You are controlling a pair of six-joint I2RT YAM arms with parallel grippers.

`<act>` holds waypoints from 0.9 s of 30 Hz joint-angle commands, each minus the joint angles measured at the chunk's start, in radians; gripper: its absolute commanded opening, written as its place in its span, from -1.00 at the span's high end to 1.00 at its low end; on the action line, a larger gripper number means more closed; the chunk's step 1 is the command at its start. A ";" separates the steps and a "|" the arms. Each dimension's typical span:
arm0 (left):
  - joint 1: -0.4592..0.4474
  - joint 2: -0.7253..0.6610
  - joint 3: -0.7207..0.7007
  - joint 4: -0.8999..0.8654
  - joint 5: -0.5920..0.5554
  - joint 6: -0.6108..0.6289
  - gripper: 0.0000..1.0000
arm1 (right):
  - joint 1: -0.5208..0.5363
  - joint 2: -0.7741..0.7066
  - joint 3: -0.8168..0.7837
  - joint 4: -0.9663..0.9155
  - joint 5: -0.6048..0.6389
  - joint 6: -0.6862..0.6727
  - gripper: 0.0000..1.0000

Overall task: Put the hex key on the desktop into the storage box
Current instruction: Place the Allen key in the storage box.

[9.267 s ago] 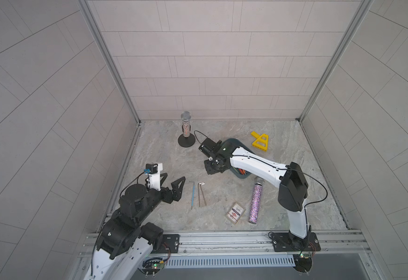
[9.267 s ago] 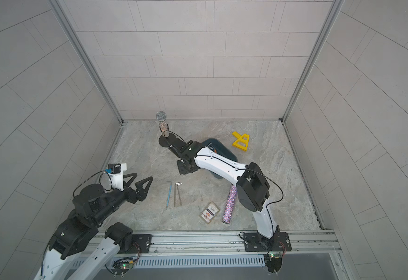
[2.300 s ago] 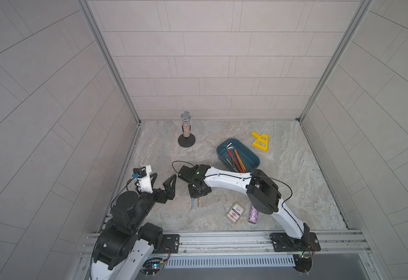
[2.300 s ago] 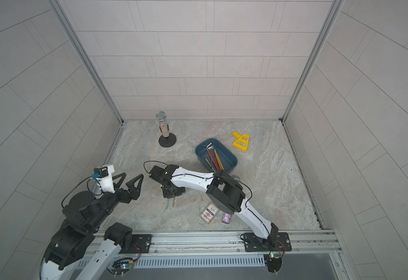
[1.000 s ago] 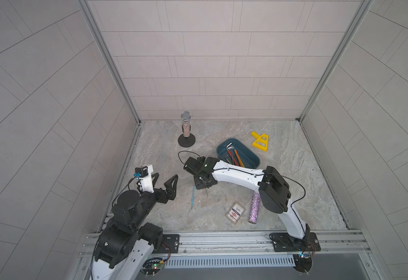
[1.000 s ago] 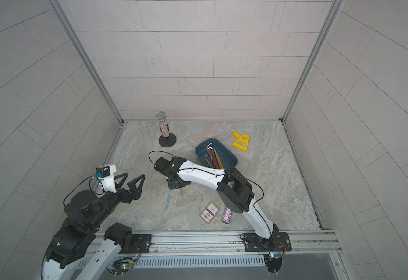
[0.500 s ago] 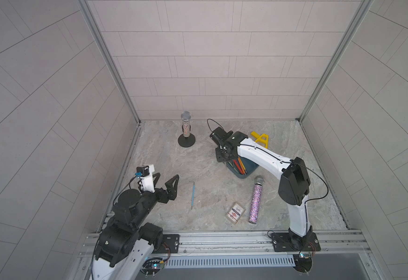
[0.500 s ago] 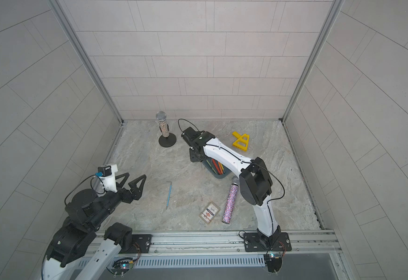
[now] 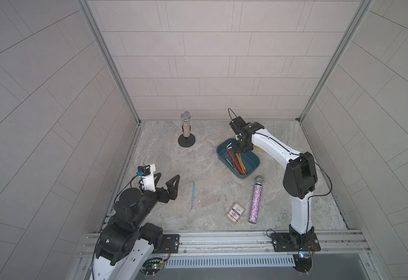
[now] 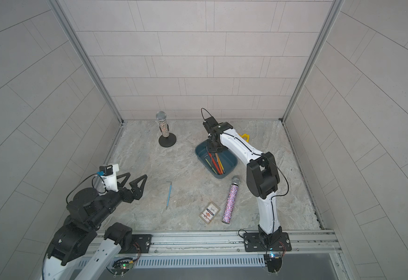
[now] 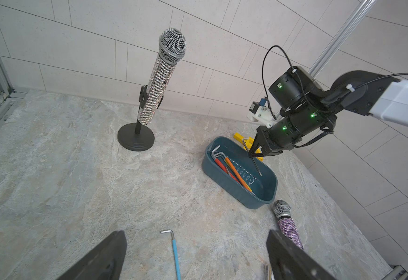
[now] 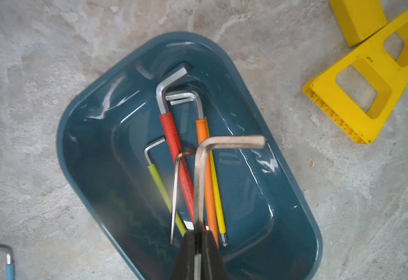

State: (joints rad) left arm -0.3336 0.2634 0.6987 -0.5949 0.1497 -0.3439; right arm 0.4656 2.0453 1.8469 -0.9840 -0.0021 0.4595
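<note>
In both top views the right gripper (image 9: 238, 145) hangs over the far end of the shallow dark teal-blue plastic storage box (image 9: 221, 157), its jaws closed, while a hex key with a blue sleeve (image 9: 193, 194) lies on the grey-beige marbled desktop (image 9: 222, 194), well apart from that gripper and just ahead of the left gripper (image 9: 168, 175), whose fingers stand wide apart with nothing between them. From the left wrist camera, the right gripper pinches a bare silver L-shaped hex key (image 11: 257, 167). The bent end pokes out ahead of the fingertips and the long shaft slants down beneath them inside the box walls, its lower tip apparently not yet on the floor. The right wrist camera shows the jaws clamped tight on that shaft (image 12: 200, 181), with the red-, orange-, yellow- and green-sleeved hex keys (image 12: 173, 145) lying in the box directly below, and a yellow triangular plastic frame (image 12: 343, 97) off to one side on the desktop outside the box. The step in hand looks like the release. It would go best by easing down until the shaft's low tip nears the pile, then opening over the box's middle so the key cannot tip across the rim, then lifting straight up clear of the walls before going for the blue-sleeved key.
</note>
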 commanded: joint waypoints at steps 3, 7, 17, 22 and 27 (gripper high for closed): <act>0.005 0.007 -0.009 0.026 0.003 -0.008 -0.95 | -0.003 0.058 -0.009 -0.031 -0.022 -0.038 1.00; 0.005 0.010 -0.008 0.026 0.005 -0.009 -0.95 | -0.004 0.089 -0.006 -0.038 -0.037 -0.033 1.00; 0.005 0.009 -0.009 0.026 0.004 -0.007 -0.95 | -0.006 0.155 0.013 -0.066 -0.052 -0.033 1.00; 0.005 0.010 -0.008 0.026 0.003 -0.008 -0.95 | -0.006 0.179 0.022 -0.071 -0.052 -0.033 1.00; 0.004 0.013 -0.009 0.027 0.005 -0.008 -0.95 | -0.007 0.185 0.021 -0.074 -0.046 -0.029 0.82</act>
State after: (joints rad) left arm -0.3336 0.2649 0.6987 -0.5949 0.1528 -0.3470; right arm 0.4637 2.2215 1.8492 -1.0229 -0.0612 0.4328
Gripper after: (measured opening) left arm 0.974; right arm 0.096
